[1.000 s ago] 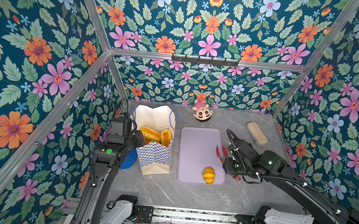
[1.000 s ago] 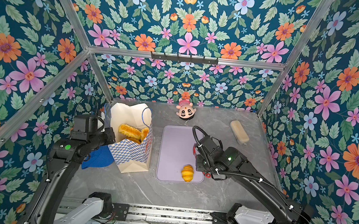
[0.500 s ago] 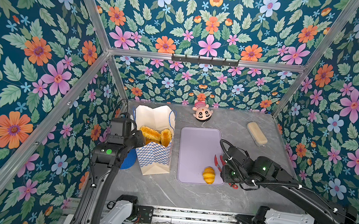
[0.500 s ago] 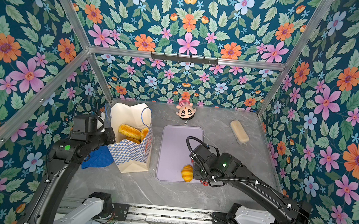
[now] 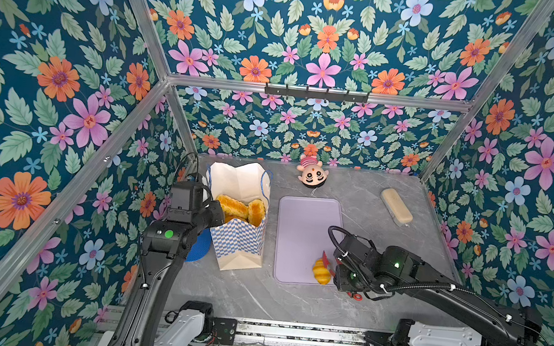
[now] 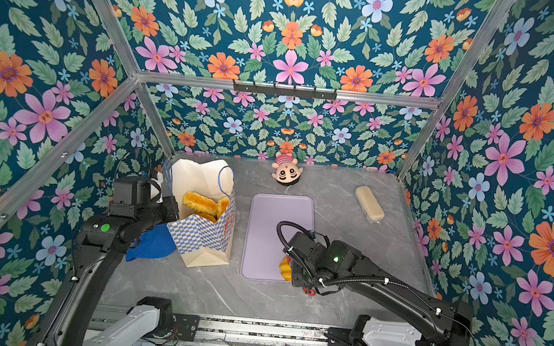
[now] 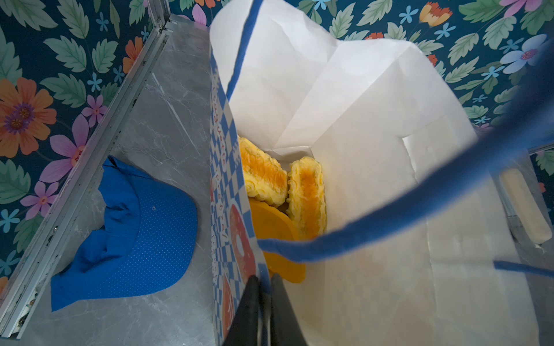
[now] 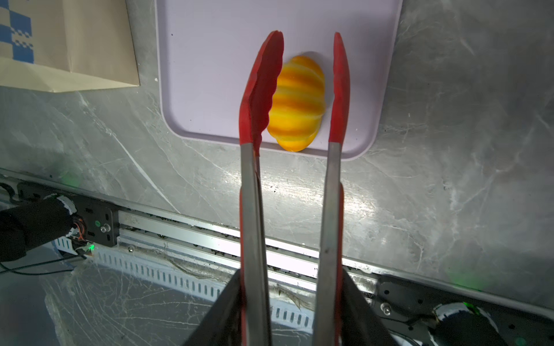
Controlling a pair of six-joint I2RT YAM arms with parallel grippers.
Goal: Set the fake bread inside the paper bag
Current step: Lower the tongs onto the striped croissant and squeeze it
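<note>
1 glossy croissant (image 8: 296, 102) sits at the lilac tray's (image 8: 209, 45) edge between the red tongs' (image 8: 250, 194) parted tips, so tbh it might squirt off if the right gripper (image 8: 292, 299) clamping them squeezes off-centre, while the left gripper (image 7: 263, 299) pinches the paper bag (image 7: 344, 104) rim.

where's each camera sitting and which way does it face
Top views: high over the robot's base, looking down and forward at the table; left arm and right arm show.
Left wrist: on the left arm, looking down into the paper bag; the left claw pinches its wall.
Right wrist: on the right arm, looking along the red tongs the right claw grips, astride the croissant on the lilac tray.
Shared: both wrist views catch the bag.
</note>
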